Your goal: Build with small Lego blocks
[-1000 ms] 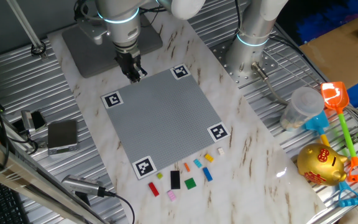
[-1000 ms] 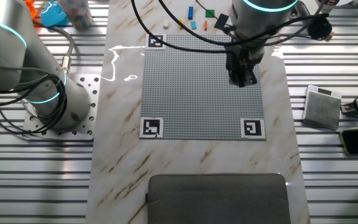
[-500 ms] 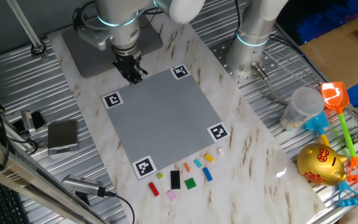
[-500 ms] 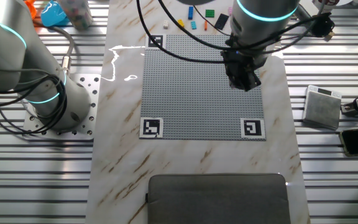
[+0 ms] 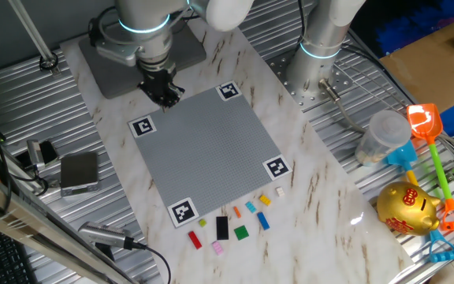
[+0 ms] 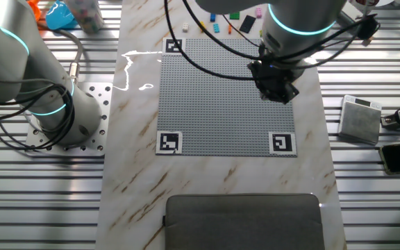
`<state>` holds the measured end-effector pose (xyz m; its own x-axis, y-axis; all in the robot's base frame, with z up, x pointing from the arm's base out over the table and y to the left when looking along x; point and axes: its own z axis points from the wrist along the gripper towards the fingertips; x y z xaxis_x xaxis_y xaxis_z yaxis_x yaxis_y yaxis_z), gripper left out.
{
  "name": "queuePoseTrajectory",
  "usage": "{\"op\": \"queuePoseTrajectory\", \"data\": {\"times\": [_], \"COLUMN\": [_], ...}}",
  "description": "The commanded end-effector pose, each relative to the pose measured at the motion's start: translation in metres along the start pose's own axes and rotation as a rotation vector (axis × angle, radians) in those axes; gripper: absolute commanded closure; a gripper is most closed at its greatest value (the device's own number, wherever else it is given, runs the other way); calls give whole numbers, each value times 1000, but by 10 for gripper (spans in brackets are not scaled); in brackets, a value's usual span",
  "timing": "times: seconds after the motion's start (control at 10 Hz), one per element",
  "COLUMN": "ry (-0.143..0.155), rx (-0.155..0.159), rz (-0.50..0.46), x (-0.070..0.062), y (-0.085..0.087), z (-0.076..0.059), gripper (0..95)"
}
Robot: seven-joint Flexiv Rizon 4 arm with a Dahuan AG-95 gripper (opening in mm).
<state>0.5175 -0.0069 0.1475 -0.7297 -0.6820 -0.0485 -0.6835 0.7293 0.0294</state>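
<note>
The small Lego blocks lie loose on the marble beyond the near edge of the grey studded plate (image 5: 211, 150): red (image 5: 195, 239), black (image 5: 222, 228), green (image 5: 241, 232), pink (image 5: 218, 248), blue (image 5: 263, 222) and yellow (image 5: 265, 200) among them. In the other fixed view they sit at the top edge, around the black block (image 6: 247, 23). My gripper (image 5: 166, 95) hangs over the plate's far left corner, far from the blocks. Its fingers look shut, with nothing seen between them. In the other fixed view the gripper (image 6: 278, 90) is over the plate's (image 6: 221, 97) right side.
A second arm's base (image 5: 315, 71) stands at the back right. A dark grey pad (image 6: 245, 221) lies beyond the plate. A grey box (image 5: 79, 171) and cables sit at the left. A toy spade (image 5: 428, 134), a golden piggy bank (image 5: 407, 207) and a plastic jar (image 5: 381, 136) are at the right.
My gripper has drifted a little toward the plate's far left edge and turned slightly at the wrist. The blocks have not moved.
</note>
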Motion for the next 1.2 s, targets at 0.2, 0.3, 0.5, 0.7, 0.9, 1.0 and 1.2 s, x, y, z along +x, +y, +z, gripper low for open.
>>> {"op": "queuePoseTrajectory", "data": {"times": [0.2,0.3,0.5,0.7,0.9,1.0,1.2], "ry": [33,34,41,71,71,72,77], "rx": [-60,-64,-57,-71,-71,-72,-70], "rz": [-119,-139,-180,-201,-208,-203,-199], "x": [-3,-2,2,2,1,-2,-12], "y": [-15,-18,-20,-20,-14,-10,-2], "z": [-7,-8,-9,-5,-2,1,5], "gripper": [950,950,950,950,950,950,950]}}
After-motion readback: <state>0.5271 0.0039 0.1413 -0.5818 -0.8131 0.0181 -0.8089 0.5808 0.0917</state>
